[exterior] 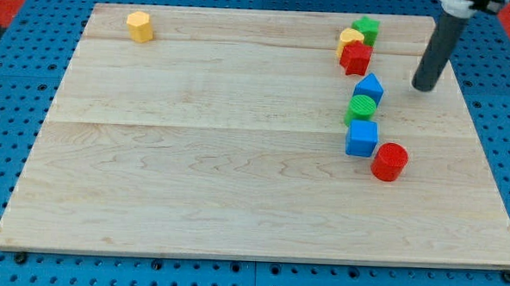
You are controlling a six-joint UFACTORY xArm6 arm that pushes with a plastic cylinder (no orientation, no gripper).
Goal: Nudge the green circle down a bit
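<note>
Red cylinder (pixel 390 161) sits lowest, down-left of the tip (pixel 425 87), beside the blue cube (pixel 361 137). Rod only, no jaws to open or close, touching nothing. Green circle (pixel 362 107) lies left and just below the tip, wedged between that cube and another blue block (pixel 370 86). Tight column; open board lies leftward.
</note>
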